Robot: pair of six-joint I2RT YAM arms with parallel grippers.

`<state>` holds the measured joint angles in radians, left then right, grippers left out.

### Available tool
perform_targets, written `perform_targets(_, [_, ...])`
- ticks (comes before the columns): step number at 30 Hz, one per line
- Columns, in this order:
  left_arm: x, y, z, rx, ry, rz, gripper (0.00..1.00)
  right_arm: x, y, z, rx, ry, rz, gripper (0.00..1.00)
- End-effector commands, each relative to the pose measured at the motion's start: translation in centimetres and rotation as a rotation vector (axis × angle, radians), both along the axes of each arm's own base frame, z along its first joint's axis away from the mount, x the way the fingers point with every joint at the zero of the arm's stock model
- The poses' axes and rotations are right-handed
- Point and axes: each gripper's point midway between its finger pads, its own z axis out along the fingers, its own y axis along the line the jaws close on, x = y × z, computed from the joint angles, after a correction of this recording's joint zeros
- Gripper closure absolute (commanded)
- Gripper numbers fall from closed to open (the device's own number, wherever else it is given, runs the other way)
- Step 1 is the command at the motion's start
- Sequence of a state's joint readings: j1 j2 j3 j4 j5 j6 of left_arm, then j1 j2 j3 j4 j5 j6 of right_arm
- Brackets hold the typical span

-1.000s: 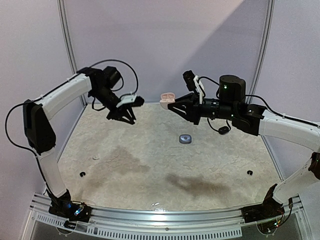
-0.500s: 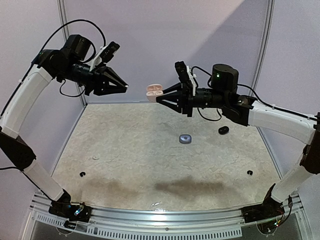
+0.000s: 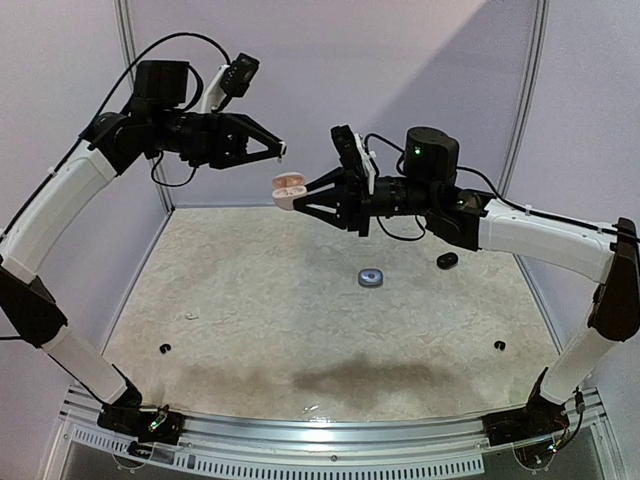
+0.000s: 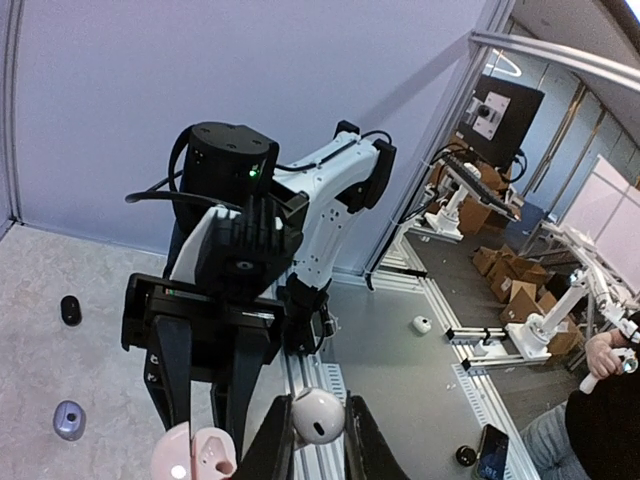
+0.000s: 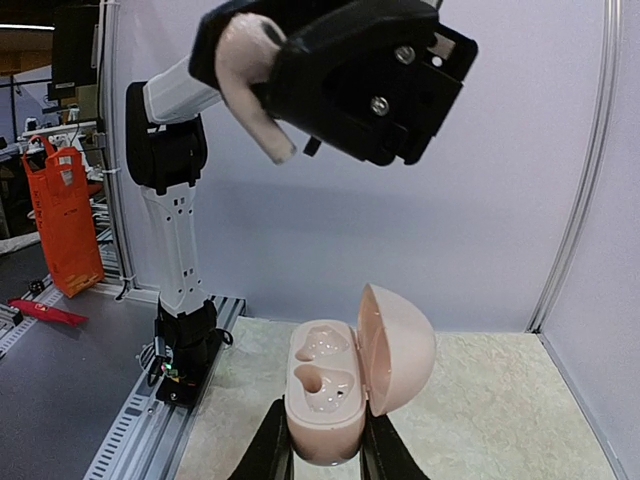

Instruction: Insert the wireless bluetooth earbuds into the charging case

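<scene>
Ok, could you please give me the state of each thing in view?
Pink charging case: lid open, both wells empty, in right gripper.
White earbud: pinched in left gripper, midair.
Grey case: closed, on table.
Black case: on table, lid unclear.

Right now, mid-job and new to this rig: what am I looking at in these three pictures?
Two robot arms are bolted at the table's near edge. One picture looks down from above and behind them; the other two come from a camera on each wrist. The left gripper pinches a white earbud. The right gripper holds a pink charging case in mid-air, lid open, its wells looking empty. On the table lie a blue-grey case and a small black object.
</scene>
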<state>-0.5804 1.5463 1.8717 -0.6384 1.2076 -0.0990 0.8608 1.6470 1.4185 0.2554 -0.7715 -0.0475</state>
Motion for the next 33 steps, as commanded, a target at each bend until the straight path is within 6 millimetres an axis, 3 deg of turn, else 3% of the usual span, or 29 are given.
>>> perform_targets(1, [-0.9,-0.2,1.4,-0.077,-0.021,-0.034,0.88,-1.7,0.2,2.0,0.034,-0.062,0.033,0.93])
perform_targets(10, [-2.1,-0.7,-0.2,-0.057,-0.044,-0.052,0.88,-3.0,-0.4,3.3,0.038,-0.124,0.020,0.93])
perform_targets(33, [-2.2,-1.9,-2.5,-0.019,-0.042,-0.022,0.88,-2.5,-0.6,4.8,0.060,-0.168,-0.025,0.93])
